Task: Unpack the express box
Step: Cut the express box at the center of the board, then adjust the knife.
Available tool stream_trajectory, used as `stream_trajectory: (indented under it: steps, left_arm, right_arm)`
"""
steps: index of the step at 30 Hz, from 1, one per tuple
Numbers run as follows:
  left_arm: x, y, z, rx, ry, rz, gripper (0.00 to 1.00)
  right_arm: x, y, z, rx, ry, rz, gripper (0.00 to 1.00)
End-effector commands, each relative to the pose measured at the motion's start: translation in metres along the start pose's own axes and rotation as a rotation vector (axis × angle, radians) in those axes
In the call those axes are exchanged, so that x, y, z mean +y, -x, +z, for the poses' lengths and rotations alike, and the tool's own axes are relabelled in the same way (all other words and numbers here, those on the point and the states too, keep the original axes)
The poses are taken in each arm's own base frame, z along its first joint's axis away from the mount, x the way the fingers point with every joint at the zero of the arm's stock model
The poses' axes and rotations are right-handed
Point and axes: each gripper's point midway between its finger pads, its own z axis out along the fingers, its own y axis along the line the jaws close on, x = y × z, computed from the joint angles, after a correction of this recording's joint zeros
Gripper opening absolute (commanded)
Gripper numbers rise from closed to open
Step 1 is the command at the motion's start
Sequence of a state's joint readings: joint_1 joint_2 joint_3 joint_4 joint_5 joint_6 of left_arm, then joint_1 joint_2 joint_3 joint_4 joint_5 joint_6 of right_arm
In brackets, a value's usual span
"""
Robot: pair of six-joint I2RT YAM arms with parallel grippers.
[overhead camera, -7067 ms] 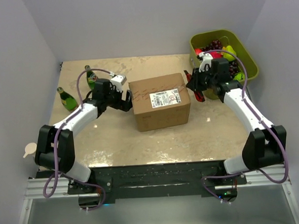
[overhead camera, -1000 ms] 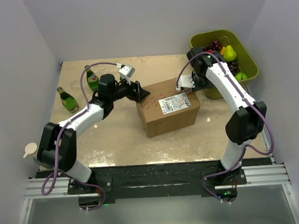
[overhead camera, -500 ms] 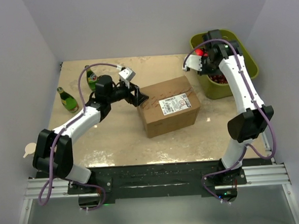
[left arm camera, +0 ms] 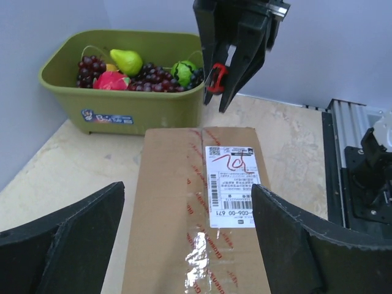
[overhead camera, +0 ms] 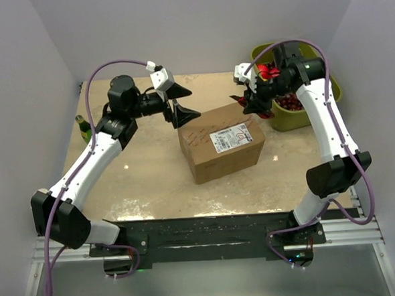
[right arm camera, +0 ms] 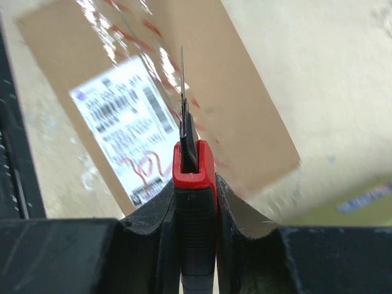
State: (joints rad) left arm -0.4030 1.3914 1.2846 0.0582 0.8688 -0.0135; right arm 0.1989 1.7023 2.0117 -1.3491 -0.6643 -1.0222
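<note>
The express box (overhead camera: 219, 147), brown cardboard with a white label (overhead camera: 235, 135), sits mid-table with its taped top closed. My left gripper (overhead camera: 187, 103) is open and empty, raised above the box's far left end. In the left wrist view my left gripper (left arm camera: 188, 187) points level above the box (left arm camera: 177, 214). My right gripper (overhead camera: 248, 101) hovers over the box's far right corner, shut on a red and black box cutter (right arm camera: 195, 184) with its blade out. The cutter also shows in the left wrist view (left arm camera: 214, 76). The right wrist view shows the box (right arm camera: 202, 73) below the blade.
An olive-green tub (overhead camera: 327, 79) of fruit stands at the back right, just behind the right gripper; it also shows in the left wrist view (left arm camera: 141, 113). A green bottle (overhead camera: 83, 128) stands at the left, partly hidden by the left arm. Walls close in on three sides.
My left arm rose and pulled its gripper up off the box's left end. My right gripper rose and turned, cutter in hand.
</note>
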Motion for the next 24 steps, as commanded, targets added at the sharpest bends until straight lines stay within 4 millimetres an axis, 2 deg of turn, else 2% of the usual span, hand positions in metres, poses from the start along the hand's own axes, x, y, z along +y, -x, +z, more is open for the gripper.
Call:
stream_trajectory:
  steps: [1, 5, 6, 8, 16, 24]
  left_arm:
    - [-0.021, 0.011, 0.003, -0.005, -0.086, -0.062, 0.85]
    - [-0.036, 0.017, 0.014, -0.002, -0.191, -0.026, 0.75]
    - [-0.041, 0.024, 0.018, -0.013, -0.206, 0.005, 0.75]
    - [-0.041, 0.017, 0.023, 0.014, -0.213, -0.018, 0.77]
    - [-0.048, 0.005, 0.038, 0.051, -0.24, -0.053, 0.78]
    - [-0.057, 0.005, 0.048, 0.036, -0.295, -0.065, 0.7]
  right_arm:
    - [0.051, 0.035, 0.009, -0.178, 0.203, 0.047, 0.0]
    - [0.071, 0.044, 0.026, -0.141, 0.252, 0.01, 0.0]
    - [0.074, 0.047, 0.028, -0.144, 0.259, 0.009, 0.0]
    - [0.076, 0.054, 0.031, -0.156, 0.265, 0.009, 0.0]
    - [0.074, 0.056, 0.031, -0.138, 0.244, -0.015, 0.0]
    - [0.077, 0.052, 0.036, -0.108, 0.247, -0.027, 0.0]
